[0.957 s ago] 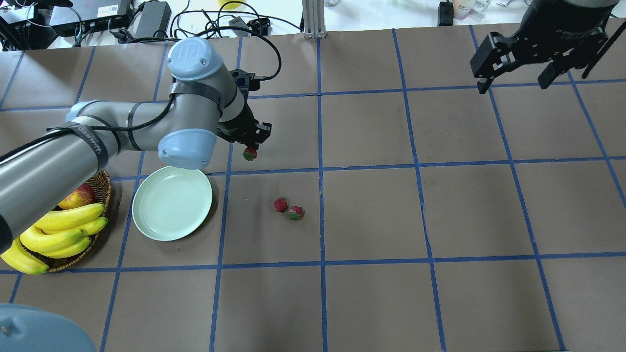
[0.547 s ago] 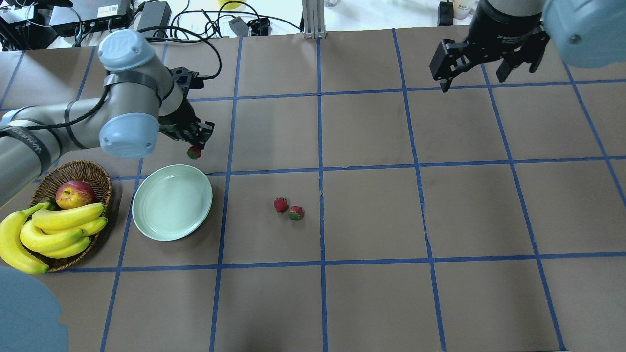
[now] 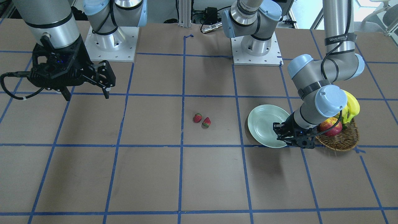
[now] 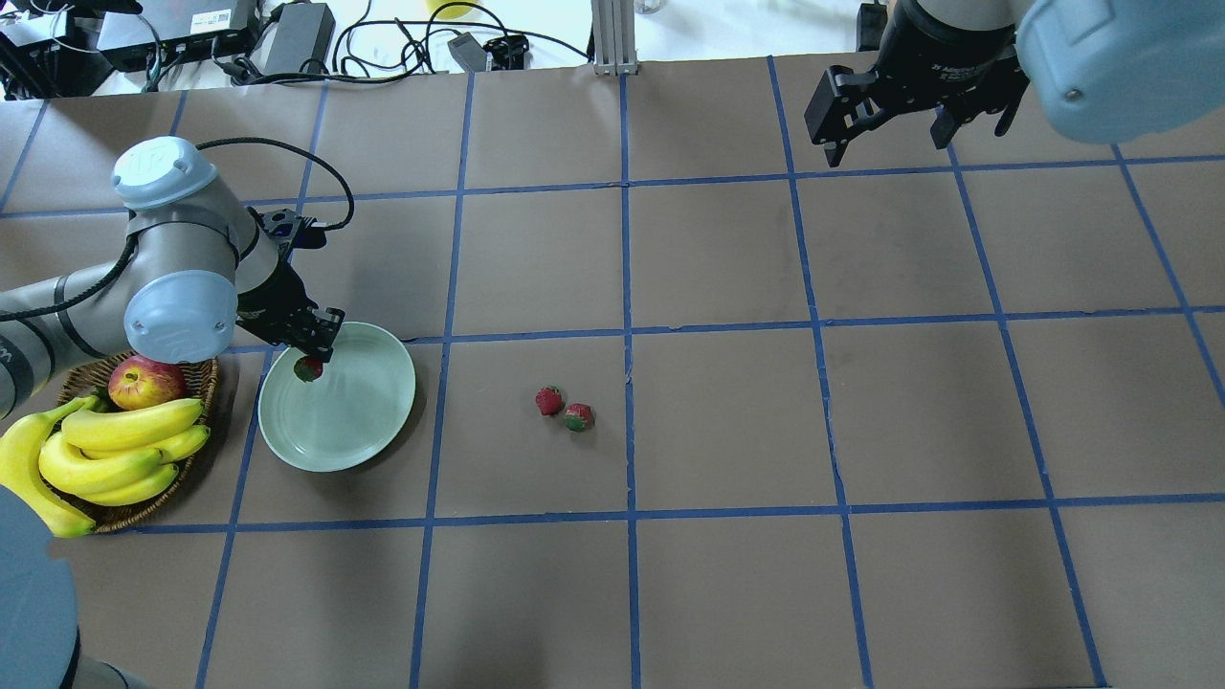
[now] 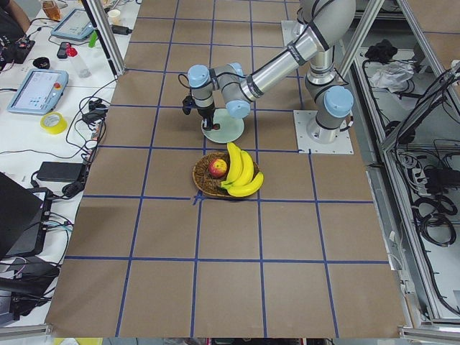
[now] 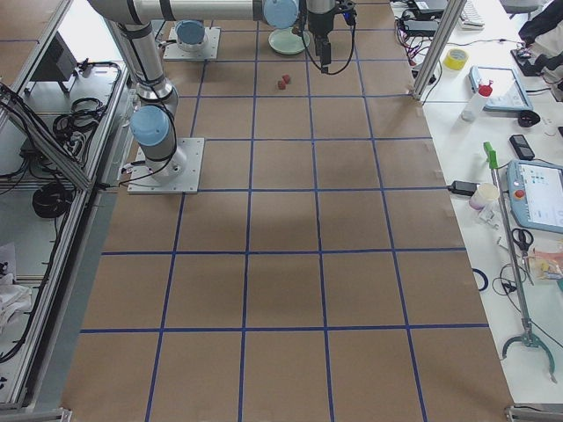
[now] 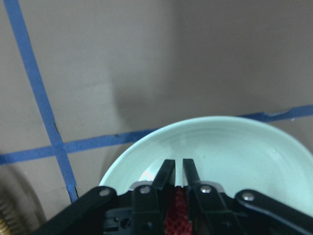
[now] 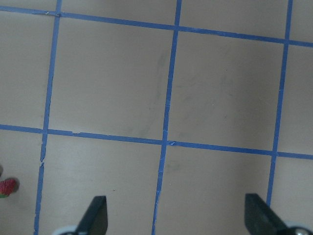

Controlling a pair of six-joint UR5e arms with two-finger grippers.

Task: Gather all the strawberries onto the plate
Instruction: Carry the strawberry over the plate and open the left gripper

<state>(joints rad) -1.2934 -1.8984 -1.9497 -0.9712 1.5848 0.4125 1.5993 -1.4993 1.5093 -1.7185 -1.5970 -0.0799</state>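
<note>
basket [image 4: 205, 381]: brown wicker, standing on the counter [image 4: 746, 593] | apple [image 4: 145, 381]: red-yellow, lying inside the basket | bananas [image 4: 124, 445]: yellow bunch, lying across the basket and sticking out over its rim | blue tape [image 4: 631, 513]: running as a grid over the brown counter | cables [image 4: 383, 43], black power brick [image 4: 299, 36]: lying beyond the far counter edge

plate [image 4: 359, 413] on the left of the table [image 4: 727, 431], wicker basket [image 4: 207, 375] just left of it with apple [image 4: 145, 381] and bananas [image 4: 124, 442] inside, first strawberry [image 4: 307, 368] in the left gripper [image 4: 313, 361] over the plate's far-left rim, second strawberry [image 4: 549, 400] and third strawberry [image 4: 578, 417] side by side on the table right of the plate
</note>
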